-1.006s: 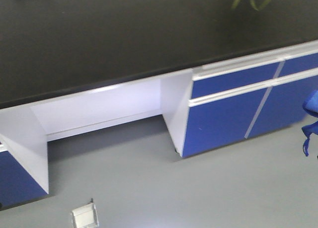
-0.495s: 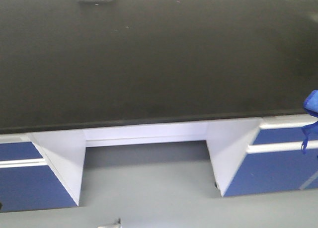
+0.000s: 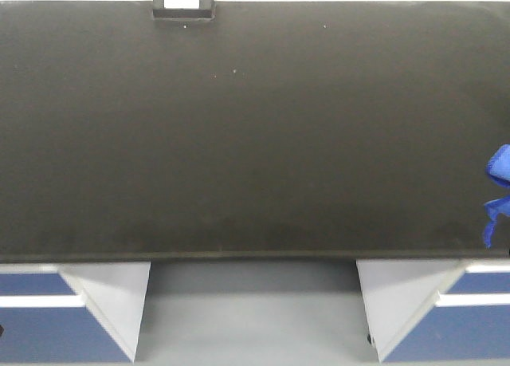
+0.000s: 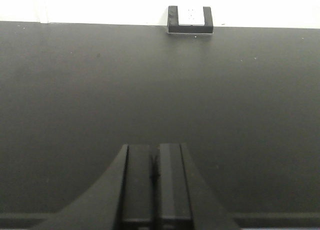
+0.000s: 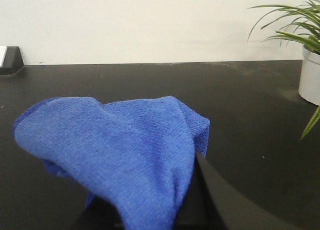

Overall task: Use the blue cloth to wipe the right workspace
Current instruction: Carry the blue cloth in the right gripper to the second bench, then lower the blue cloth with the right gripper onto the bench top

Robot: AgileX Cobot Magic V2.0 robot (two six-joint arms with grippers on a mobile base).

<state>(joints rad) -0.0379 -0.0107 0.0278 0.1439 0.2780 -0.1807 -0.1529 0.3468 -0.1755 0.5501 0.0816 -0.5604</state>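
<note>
The right workspace, a wide matte black benchtop [image 3: 255, 135], fills the front view, with a small black box with a white face [image 3: 183, 1] at its far edge. The blue cloth [image 5: 120, 150] bunches over my right gripper [image 5: 150, 182], which is shut on it; one dark finger [image 5: 202, 170] shows beside the fabric. In the front view the blue cloth [image 3: 500, 168] hangs at the right edge, its thin strip trailing down. My left gripper [image 4: 155, 147] is shut and holds nothing, hovering over the near part of the benchtop [image 4: 160, 79], facing the box [image 4: 190, 18].
A potted plant in a white pot [image 5: 310, 74] stands on the bench at the far right. A white wall [image 5: 150, 19] backs the bench. Blue cabinets [image 3: 48, 322] flank a knee gap [image 3: 251, 310] below the front edge.
The front view has swung from angled cabinets and floor to face the benchtop squarely, which now fills the frame. The blue cloth stays at the right edge.
</note>
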